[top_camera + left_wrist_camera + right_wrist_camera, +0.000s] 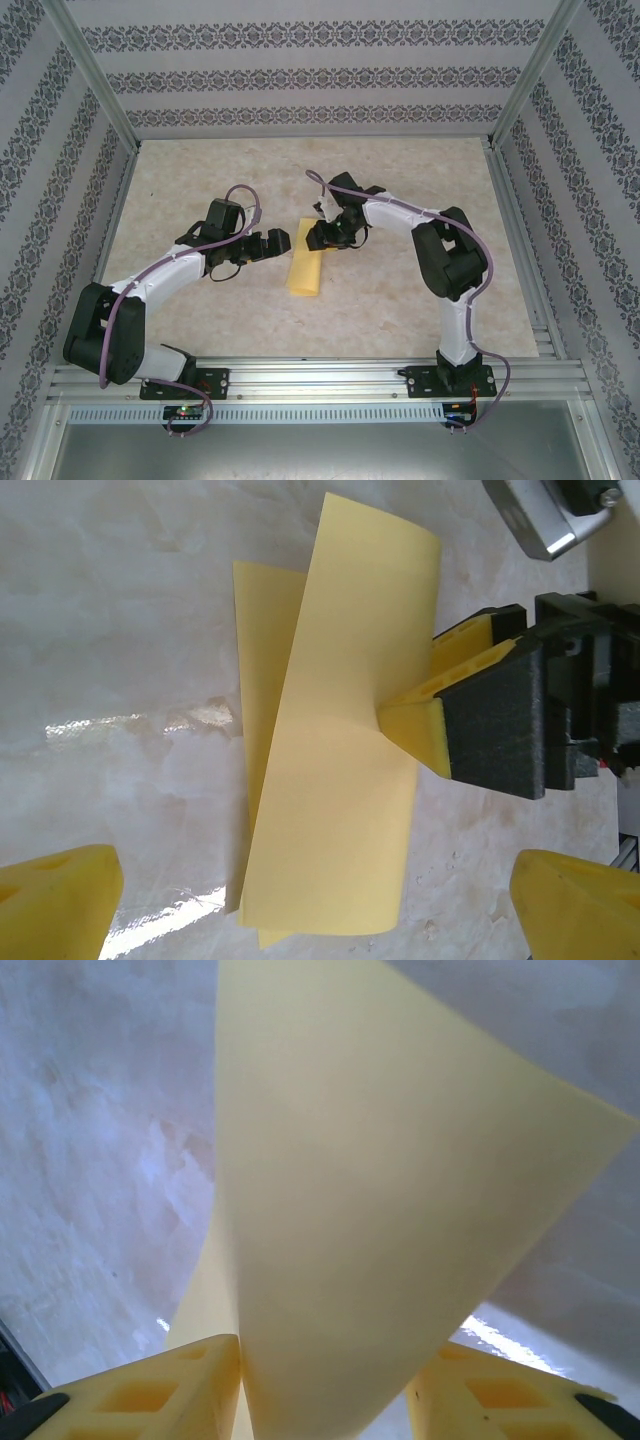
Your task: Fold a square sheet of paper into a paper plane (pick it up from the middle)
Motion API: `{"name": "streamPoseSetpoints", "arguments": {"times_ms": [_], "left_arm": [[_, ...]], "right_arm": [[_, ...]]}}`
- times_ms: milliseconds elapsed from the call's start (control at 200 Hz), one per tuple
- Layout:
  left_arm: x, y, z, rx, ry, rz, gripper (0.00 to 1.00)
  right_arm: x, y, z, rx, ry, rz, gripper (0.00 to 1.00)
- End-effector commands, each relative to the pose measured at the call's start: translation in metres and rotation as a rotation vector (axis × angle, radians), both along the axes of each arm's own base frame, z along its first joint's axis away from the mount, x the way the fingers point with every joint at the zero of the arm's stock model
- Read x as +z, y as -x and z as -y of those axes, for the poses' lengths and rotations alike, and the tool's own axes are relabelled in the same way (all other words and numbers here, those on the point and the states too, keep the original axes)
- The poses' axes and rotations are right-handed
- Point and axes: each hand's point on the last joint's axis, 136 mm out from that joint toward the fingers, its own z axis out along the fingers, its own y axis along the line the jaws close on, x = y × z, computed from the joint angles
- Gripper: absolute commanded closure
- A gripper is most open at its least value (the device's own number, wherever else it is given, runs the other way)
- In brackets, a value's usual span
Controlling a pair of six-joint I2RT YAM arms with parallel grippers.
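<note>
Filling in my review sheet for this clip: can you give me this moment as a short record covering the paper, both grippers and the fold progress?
paper: yellow sheet on the table, doubled over itself, upper flap raised and curved
left gripper: open, at the paper's left side, holding nothing
right gripper: one finger on each side of the raised flap's edge; a firm pinch cannot be confirmed
fold progress: first fold only, no plane shape yet
</note>
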Motion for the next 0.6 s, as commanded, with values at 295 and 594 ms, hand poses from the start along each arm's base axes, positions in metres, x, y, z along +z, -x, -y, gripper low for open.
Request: {"name": "streamPoseSetpoints", "arguments": {"times_ms": [295, 594], "left_arm": [[0.015, -0.004, 0.01, -0.031, 0.033, 0.048, 0.0], [0.012, -0.006, 0.011, -0.029, 0.035, 0.043, 0.0]], "right_arm": [[-0.002, 0.001, 0.017, 0.031, 0.065, -0.016, 0.4], [-0.011, 0.003, 0.025, -0.139, 0.248, 0.018, 0.38]]}}
